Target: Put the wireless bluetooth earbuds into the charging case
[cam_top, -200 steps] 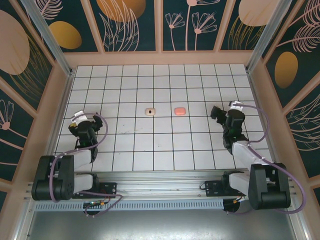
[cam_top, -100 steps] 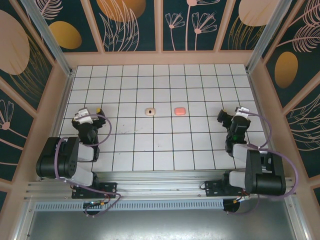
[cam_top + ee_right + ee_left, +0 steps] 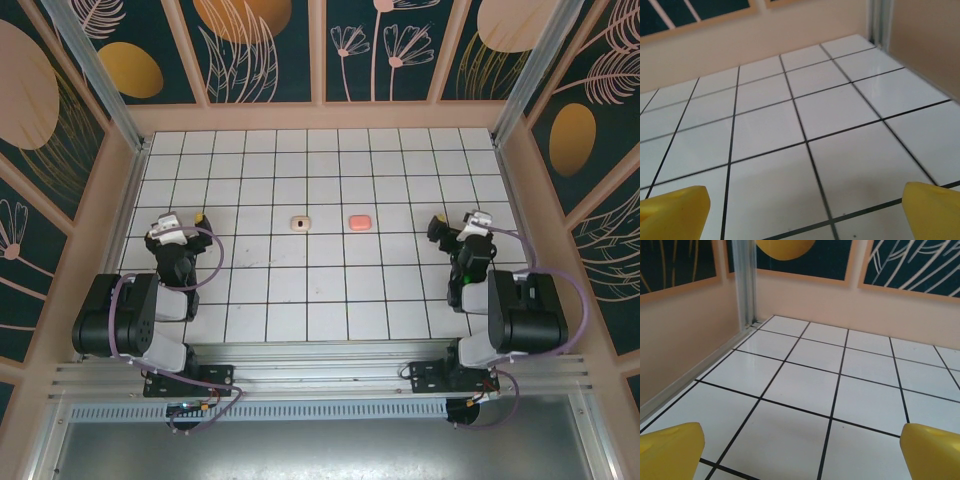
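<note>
left hand [image 3: 800, 452]: wide open, holding nothing, folded back well left of the pink case [image 3: 360, 221]
right hand [image 3: 802, 212]: same deal, gaping and empty, now tucked in well right of it
cream case [image 3: 300, 222]: just left of the pink case, hasn't budged
earbuds: too tiny to tell, probably inside the cases
task: looks wrapped up, I'd guess
</note>
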### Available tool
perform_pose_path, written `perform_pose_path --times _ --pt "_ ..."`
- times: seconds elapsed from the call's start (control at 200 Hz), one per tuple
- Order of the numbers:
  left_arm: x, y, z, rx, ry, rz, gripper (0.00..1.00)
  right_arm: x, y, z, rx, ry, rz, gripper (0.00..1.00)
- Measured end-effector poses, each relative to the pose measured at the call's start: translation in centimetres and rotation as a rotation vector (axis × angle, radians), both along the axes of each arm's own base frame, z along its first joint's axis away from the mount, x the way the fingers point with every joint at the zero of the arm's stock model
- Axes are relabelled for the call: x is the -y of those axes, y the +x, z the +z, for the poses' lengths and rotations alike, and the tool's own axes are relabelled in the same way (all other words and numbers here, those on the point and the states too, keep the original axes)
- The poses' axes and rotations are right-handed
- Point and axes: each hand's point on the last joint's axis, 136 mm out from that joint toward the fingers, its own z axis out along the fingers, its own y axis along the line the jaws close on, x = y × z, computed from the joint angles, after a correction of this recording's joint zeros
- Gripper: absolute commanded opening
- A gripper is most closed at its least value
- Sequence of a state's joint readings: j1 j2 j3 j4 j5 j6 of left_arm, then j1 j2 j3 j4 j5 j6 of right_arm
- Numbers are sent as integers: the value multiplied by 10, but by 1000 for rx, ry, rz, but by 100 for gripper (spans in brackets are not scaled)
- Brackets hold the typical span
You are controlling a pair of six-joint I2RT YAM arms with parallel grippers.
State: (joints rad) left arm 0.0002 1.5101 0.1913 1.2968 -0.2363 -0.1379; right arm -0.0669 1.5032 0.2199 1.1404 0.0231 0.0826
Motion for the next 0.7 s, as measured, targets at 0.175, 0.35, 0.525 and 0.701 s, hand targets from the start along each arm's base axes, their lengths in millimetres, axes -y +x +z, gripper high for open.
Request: perform_pose_path --times 0.175,0.35,0.525,0.701 --pt "14 10 5 -2 24 -84 99 -12 2 -6 -11 -13 63 99" --pt "18 11 3 -11 30 -113 99 -14 3 -3 4 -18 75 99" --pt "21 11 2 -16 31 -125 99 -14 3 -2 7 -19 79 99" --pt "21 11 2 -16 34 -128 99 -16 3 -2 7 -17 86 99"
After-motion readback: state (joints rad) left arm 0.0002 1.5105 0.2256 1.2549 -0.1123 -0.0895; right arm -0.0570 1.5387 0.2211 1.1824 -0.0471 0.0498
